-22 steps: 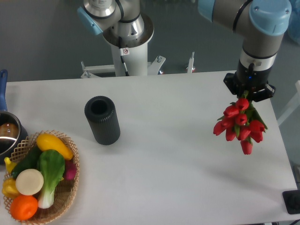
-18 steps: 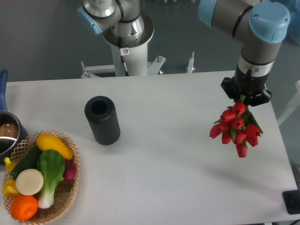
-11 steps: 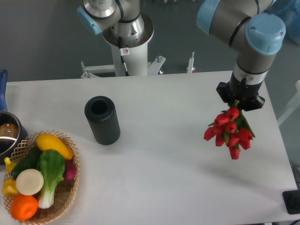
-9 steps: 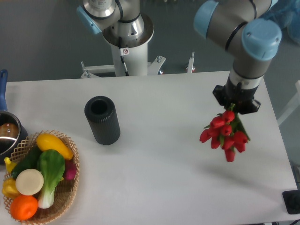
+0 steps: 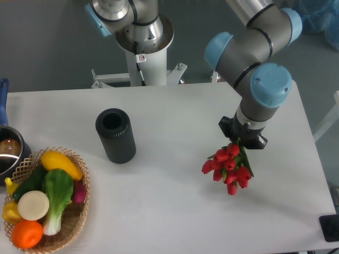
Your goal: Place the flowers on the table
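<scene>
The flowers point(image 5: 226, 167), a bunch of red tulips with green leaves, hang blooms down from my gripper point(image 5: 242, 138). The gripper is shut on their stem ends, which it hides. The bunch is over the right half of the white table point(image 5: 175, 211), low above the surface; whether the blooms touch it I cannot tell. The arm reaches down from the upper right.
A black ribbed cylinder point(image 5: 115, 135) stands left of centre. A wicker basket point(image 5: 69, 225) of vegetables sits at the front left corner, with a metal pot point(image 5: 7, 153) behind it. A small black object point(image 5: 330, 228) is at the right edge.
The gripper has carried the flowers left and toward the front, from near the right edge toward the middle of the table, and lower.
</scene>
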